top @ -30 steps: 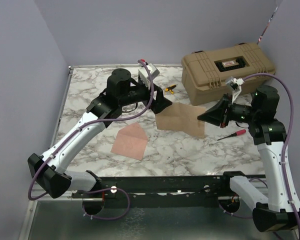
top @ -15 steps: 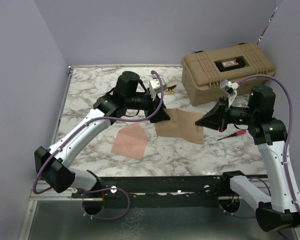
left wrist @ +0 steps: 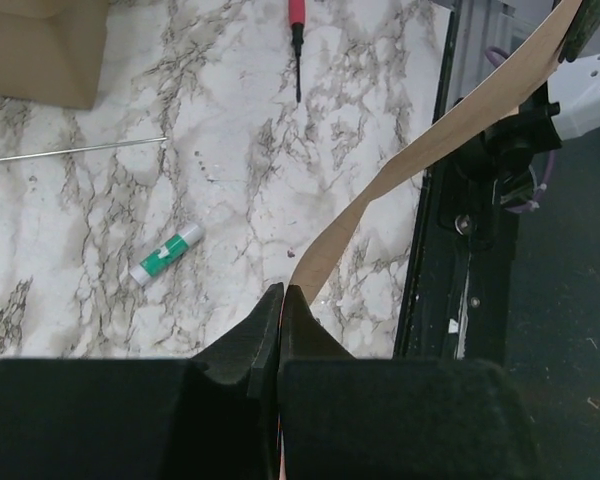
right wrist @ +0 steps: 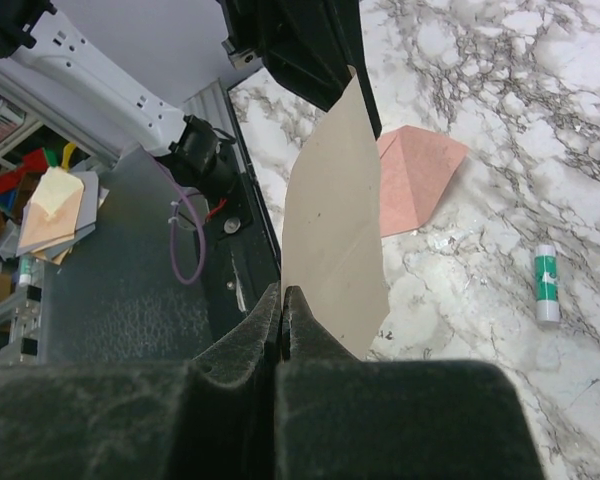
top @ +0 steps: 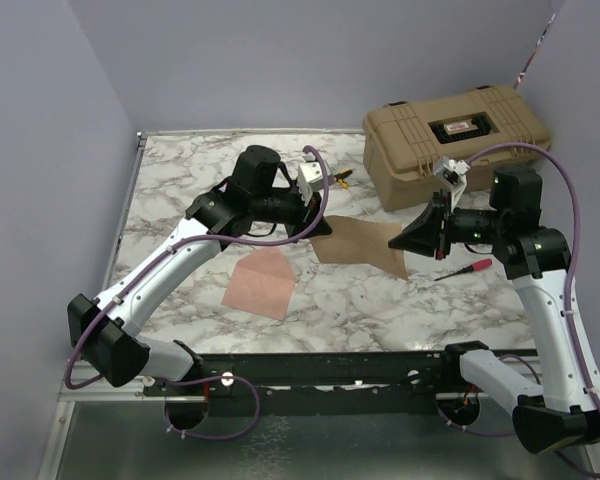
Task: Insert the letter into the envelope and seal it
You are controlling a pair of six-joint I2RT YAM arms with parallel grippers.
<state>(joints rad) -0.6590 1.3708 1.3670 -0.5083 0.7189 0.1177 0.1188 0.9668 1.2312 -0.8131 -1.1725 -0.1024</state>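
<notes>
Pinching the letter (top: 365, 247) at both ends, left hand (top: 325, 228) clamped on its 9 o'clock edge and right hand (top: 395, 240) on 3, probably stretching it off the bench (top: 170, 180) for sliding into the envelope (top: 263, 283) lying at its 8 o'clock.

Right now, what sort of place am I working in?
Most likely a lab robot test cell, not an office: a marble-patterned table boxed in by plain lavender walls, a tan hard case at the back, and a red screwdriver and glue stick lying loose.
</notes>
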